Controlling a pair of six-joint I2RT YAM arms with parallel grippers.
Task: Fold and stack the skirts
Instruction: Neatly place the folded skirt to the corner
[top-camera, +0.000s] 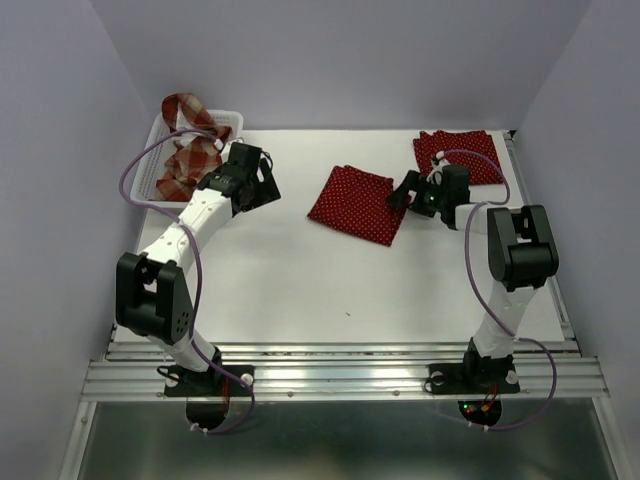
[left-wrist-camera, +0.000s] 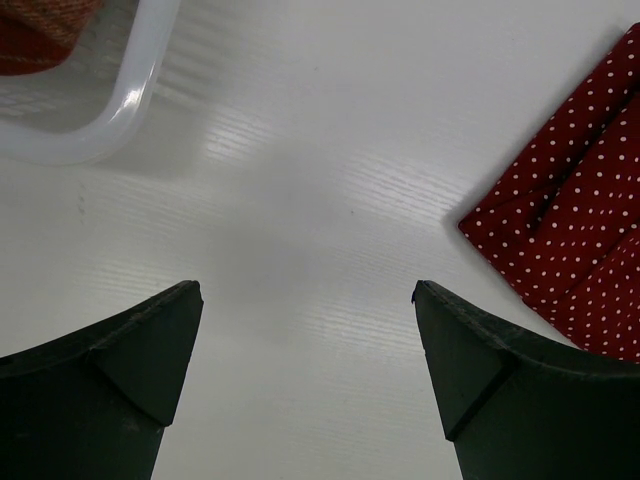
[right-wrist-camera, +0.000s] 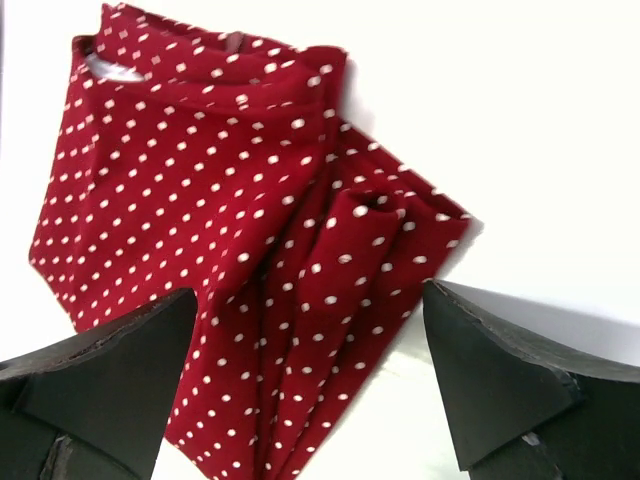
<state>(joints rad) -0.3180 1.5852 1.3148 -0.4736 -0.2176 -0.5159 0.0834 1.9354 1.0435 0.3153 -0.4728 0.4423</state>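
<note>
Polka-dot skirt (top-camera: 353, 203), folded to a rough square, lies near the middle of the white surface (top-camera: 300, 290). A second polka-dot skirt (top-camera: 462, 152) sits at about one o'clock by the far corner, and the plaid skirt (top-camera: 187, 158) spills unfolded from the lattice basket (top-camera: 157, 130) at ten o'clock. Right fingers (right-wrist-camera: 100, 380) hang wide and empty over the middle skirt's three o'clock edge, where one corner is rumpled. Left fingers (left-wrist-camera: 110, 370), also wide and empty, hover over bare surface between basket and skirt. Stacking looks like the step in hand. The right fingers should straddle every layer at that edge, close low against the surface, and carry the bundle flat toward one o'clock so the fold holds.
</note>
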